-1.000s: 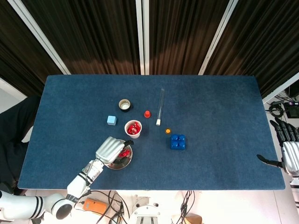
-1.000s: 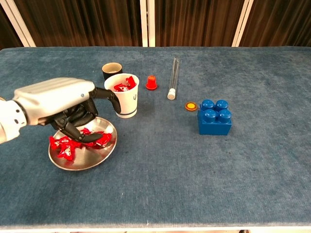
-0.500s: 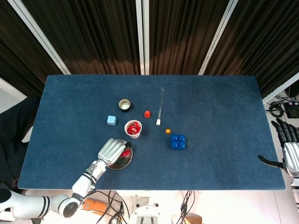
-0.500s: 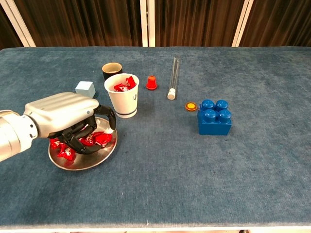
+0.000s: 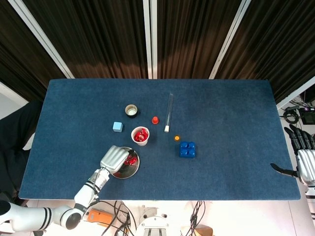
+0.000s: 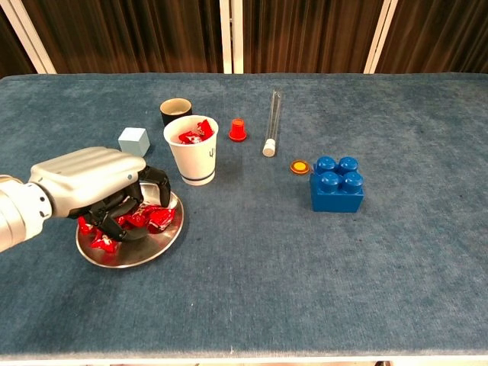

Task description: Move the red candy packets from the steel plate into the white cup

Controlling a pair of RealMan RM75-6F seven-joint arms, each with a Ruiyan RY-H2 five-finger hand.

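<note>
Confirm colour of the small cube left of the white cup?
Light blue cube, clearest in the chest view.

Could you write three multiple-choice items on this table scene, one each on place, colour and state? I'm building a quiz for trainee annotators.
1. Where does the white paper cup stand?
A. behind the round steel plate
B. right of the blue toy brick
C. on the plate

2. What colour is the small cube?
A. orange
B. light blue
C. green

3. What is the left robot hand doing?
A. resting off the table
B. holding the clear glass tube
C. curling over the red candy packets on the plate

Answers: 1 A, the cup stands just beyond the plate's far rim. 2 B, pale blue faces show. 3 C, its fingers curve down among the packets.
</note>
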